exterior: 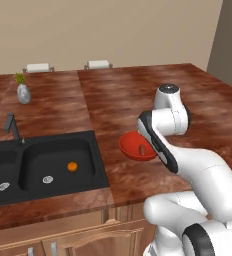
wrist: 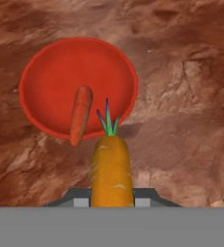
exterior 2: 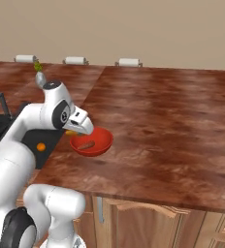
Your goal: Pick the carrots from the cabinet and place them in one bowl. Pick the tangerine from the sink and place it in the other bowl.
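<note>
My gripper [wrist: 111, 197] is shut on the orange carrot with a green top [wrist: 111, 166], which points at the near rim of the red bowl [wrist: 46, 72]. It hangs just short of that rim, above the counter. The darker reddish carrot [wrist: 80, 115] lies inside the bowl, leaning on its near wall. From the base, the bowl [exterior: 129, 145] [exterior 2: 101, 138] sits on the brown counter right of the black sink [exterior: 88, 145]. The tangerine [exterior: 72, 166] [exterior 2: 40, 147] rests in the sink's right basin. My hand [exterior 2: 76, 130] hovers by the bowl's near right edge. The other bowl is out of view.
A thin dark faucet [exterior: 12, 127] stands behind the sink. A small grey vase with a green sprig [exterior: 23, 92] sits at the back left. White seat backs [exterior: 99, 64] line the counter's far edge. Bare wood counter [exterior 2: 172, 126] stretches to the right of the bowl.
</note>
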Motion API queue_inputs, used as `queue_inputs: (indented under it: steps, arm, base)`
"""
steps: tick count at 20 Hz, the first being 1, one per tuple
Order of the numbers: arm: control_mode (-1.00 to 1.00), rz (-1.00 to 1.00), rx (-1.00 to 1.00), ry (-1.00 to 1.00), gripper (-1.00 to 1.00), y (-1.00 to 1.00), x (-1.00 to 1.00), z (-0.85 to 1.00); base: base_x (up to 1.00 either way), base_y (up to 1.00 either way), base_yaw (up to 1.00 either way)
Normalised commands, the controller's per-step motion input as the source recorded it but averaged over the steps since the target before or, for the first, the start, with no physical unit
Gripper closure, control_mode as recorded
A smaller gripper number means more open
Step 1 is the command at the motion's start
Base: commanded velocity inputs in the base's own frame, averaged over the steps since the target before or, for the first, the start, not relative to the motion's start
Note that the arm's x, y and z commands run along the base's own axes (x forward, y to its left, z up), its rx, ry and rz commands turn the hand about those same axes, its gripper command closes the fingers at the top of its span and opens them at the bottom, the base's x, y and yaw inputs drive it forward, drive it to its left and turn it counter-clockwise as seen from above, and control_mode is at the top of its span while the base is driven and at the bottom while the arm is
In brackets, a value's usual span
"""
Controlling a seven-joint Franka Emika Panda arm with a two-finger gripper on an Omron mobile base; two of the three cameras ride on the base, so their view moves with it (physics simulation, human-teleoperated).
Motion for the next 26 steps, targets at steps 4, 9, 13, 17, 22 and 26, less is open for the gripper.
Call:
queue_inputs:
  steps: [4, 9, 13, 17, 22, 26]
  arm:
    - [-1.0, -0.15, 0.0, 0.02, 1.0, 0.0, 0.26, -0.16]
    - [-1.0, -0.12, 0.0, 0.0, 1.0, 0.0, 0.29, -0.15]
    - [-1.0, -0.12, 0.0, 0.0, 1.0, 0.0, 0.3, -0.17]
    - [-1.0, -0.09, 0.01, 0.0, 1.0, 0.0, 0.28, -0.19]
    - [-1.0, -0.05, 0.01, 0.01, 1.0, 0.0, 0.3, -0.19]
    - [-1.0, -0.02, 0.01, 0.01, 1.0, 0.0, 0.33, -0.18]
  base:
    - [0.0, 0.0, 0.0]
    - [0.0, 0.0, 0.0]
    - [0.0, 0.0, 0.0]
    - [0.0, 0.0, 0.0]
    - [0.0, 0.0, 0.0]
    - [0.0, 0.0, 0.0]
